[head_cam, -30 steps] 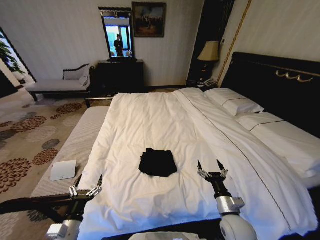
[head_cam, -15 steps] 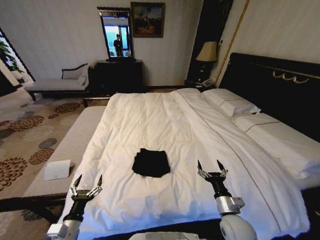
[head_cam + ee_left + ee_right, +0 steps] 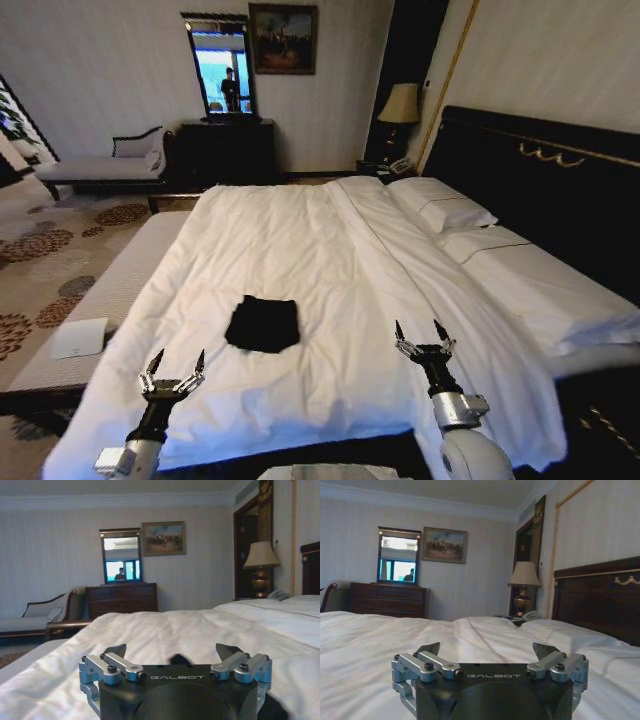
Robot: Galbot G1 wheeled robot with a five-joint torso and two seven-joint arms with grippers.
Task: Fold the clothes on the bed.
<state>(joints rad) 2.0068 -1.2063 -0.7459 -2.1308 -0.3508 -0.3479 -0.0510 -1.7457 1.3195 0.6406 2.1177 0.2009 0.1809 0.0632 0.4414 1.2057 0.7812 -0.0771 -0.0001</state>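
Note:
The clothes, a black garment bunched into a small squarish heap, lie on the white duvet of the bed, towards its near side. My left gripper hovers open over the bed's near edge, short of the heap and to its left. My right gripper is open too, raised over the duvet to the right of the heap. Neither touches the fabric. In the left wrist view a dark tip of the clothes peeks up between the open fingers. The right wrist view looks past its open fingers over bare white bedding.
Pillows lie against the dark headboard on the right. A striped bench runs along the bed's left side with a white paper on it. A dresser with mirror, a chaise and a lamp stand by the far wall.
The whole head view has shifted left, so the camera has moved rightward along the bed. Both grippers hold the same raised, open pose. The black heap lies unchanged on the duvet.

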